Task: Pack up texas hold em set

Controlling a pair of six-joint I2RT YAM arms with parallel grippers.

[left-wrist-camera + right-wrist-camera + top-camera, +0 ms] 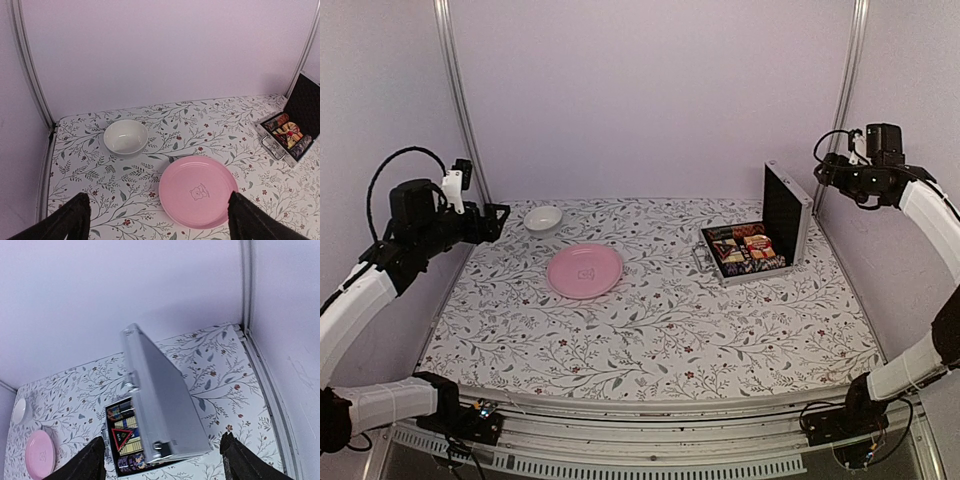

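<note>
Floral table (650, 340), lilac walls. Near, the left gripper (159, 200) and right gripper (162, 452) hover, fingers spread, holding nothing. At the far right the filled metal case (765, 271) stands open: stiff, slick, likely weighty; best pushed at the top edge of the upright lid (786, 210).

No legible text anywhere. pink plate (198, 192): small stamped emblem at centre, looks like a bear face, lettering unreadable. triangular marker (121, 436) in the case (165, 400): red outline, inner mark too small to read.
</note>
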